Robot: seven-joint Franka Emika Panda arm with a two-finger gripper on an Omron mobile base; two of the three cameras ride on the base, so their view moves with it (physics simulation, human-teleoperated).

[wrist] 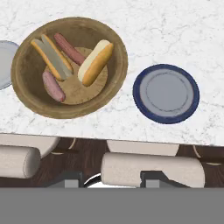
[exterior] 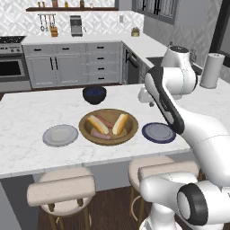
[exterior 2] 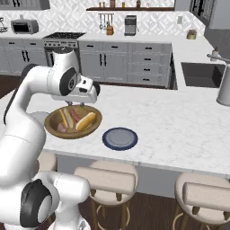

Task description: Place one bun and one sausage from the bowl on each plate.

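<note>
The wooden bowl (exterior: 109,141) (wrist: 27,85) sits on the marble island and holds two buns and two sausages. One bun (wrist: 96,62) lies to the right, the other bun (wrist: 51,55) to the left. One sausage (wrist: 68,48) lies between them and a second sausage (wrist: 53,86) near the bowl's lower wall. The light grey plate (exterior: 60,135) lies bare left of the bowl, the dark blue plate (exterior: 158,132) (wrist: 166,93) bare on its right. My gripper (wrist: 110,180) (exterior: 146,96) hangs high above the counter's near edge, open, with nothing between its fingers.
A smaller dark blue-black bowl (exterior: 94,94) stands behind the wooden bowl. Padded stools (exterior: 63,191) (wrist: 151,168) are tucked under the island's near edge. A sink (exterior 2: 200,74) and a paper towel roll (exterior: 212,69) are on the counter to the far right.
</note>
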